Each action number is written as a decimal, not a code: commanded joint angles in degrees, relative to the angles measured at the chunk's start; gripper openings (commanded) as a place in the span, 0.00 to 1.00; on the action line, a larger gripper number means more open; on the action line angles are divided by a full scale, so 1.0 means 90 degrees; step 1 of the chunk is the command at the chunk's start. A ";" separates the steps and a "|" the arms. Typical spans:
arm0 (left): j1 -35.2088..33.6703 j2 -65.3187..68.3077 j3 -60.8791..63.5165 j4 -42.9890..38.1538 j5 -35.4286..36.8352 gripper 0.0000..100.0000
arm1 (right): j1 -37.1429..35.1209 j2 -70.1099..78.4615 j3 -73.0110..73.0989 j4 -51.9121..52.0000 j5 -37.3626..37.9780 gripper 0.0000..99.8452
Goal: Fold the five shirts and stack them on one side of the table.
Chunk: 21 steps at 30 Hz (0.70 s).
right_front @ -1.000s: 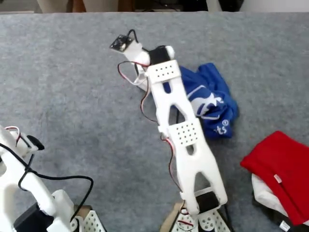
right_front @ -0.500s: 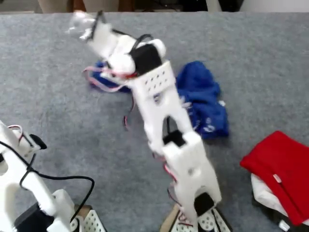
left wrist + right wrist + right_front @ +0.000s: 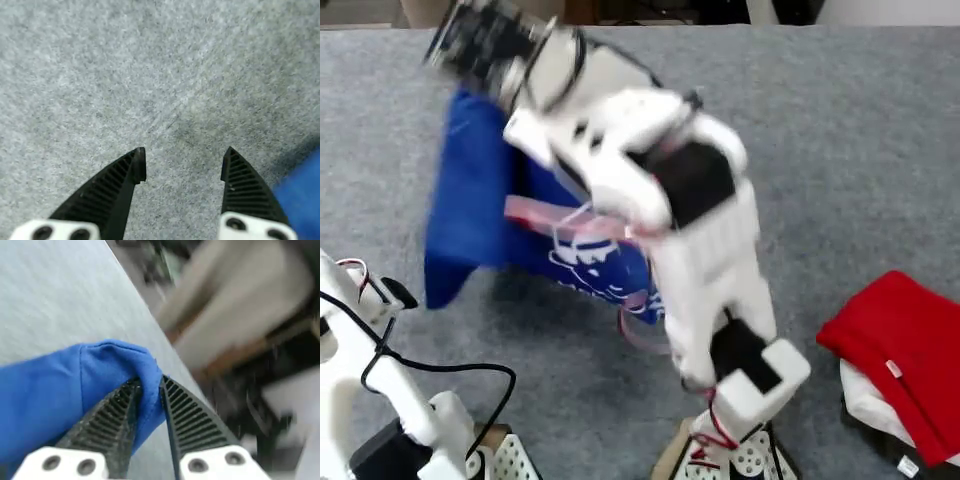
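Over the counter's [image 3: 840, 120] far-left part, blue shirt [image 3: 470, 200] hangs from right claw [image 3: 149, 382], long axis running far-to-near, its right half hidden behind the arm. From above the claw is a blur; wrist view shows it clenched on a shirt fold. Left claw [image 3: 184, 162] gapes over grey counter, w/ blue edge beside one finger.

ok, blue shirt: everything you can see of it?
The blue shirt is soft, creased fabric with a white print. It hangs spread out from the right gripper, whose fingers are shut on a bunched fold, near the far edge of the grey table. Part of it is hidden behind the arm; whether its lower edge touches the table is unclear.
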 commanded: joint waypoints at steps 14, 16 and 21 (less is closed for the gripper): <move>0.0313 -0.0083 -0.0078 -0.0020 0.0039 0.25 | 0.3795 0.4527 -0.0122 -0.1114 0.0000 0.00; 0.0674 -0.0083 -0.0068 -0.0010 0.0098 0.25 | 0.4147 0.4879 -0.0552 -0.0742 0.0020 0.00; 0.1993 -0.0044 -0.0440 -0.0020 0.1172 0.25 | 0.4762 0.5631 -0.1421 0.0264 0.1114 0.00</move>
